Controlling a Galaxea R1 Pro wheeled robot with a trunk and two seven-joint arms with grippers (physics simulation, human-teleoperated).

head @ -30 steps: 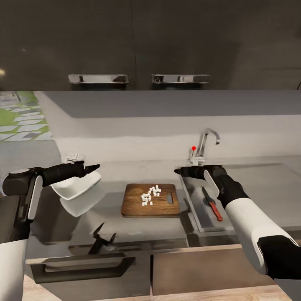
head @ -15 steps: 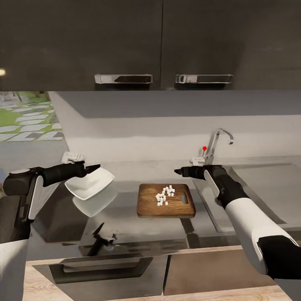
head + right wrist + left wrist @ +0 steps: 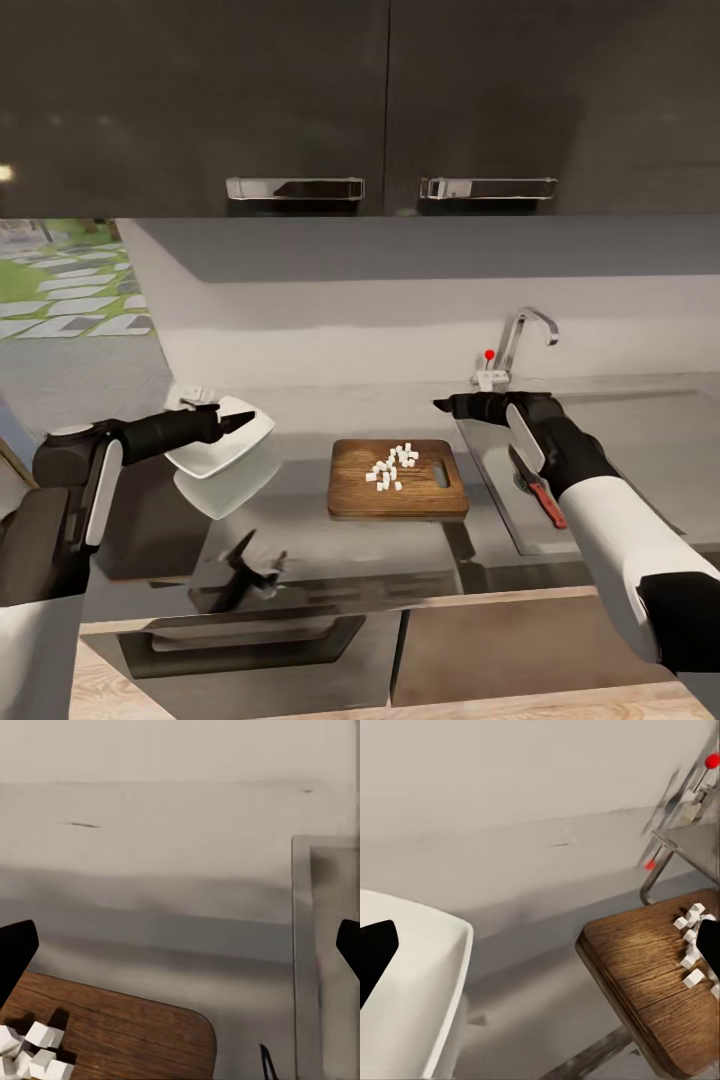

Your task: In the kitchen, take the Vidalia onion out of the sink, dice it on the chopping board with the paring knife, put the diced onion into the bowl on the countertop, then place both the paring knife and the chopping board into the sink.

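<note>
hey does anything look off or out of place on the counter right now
The white bowl is sitting on the counter by the left hand, not lifted. The onion pieces still lie on the cutting board, none spilled off it. The knife already lies in the sink.

No writing, label, brand, number or sign can be read anywhere in these views: the dark upper cabinets (image 3: pixel 380 100), the chopping board (image 3: pixel 398 480), the bowl (image 3: pixel 222 445), the sink (image 3: pixel 600 470) and the paring knife (image 3: pixel 535 485) all have plain faces (the tap's red knob (image 3: pixel 489 354) is a bare coloured ball, unmarked).
</note>
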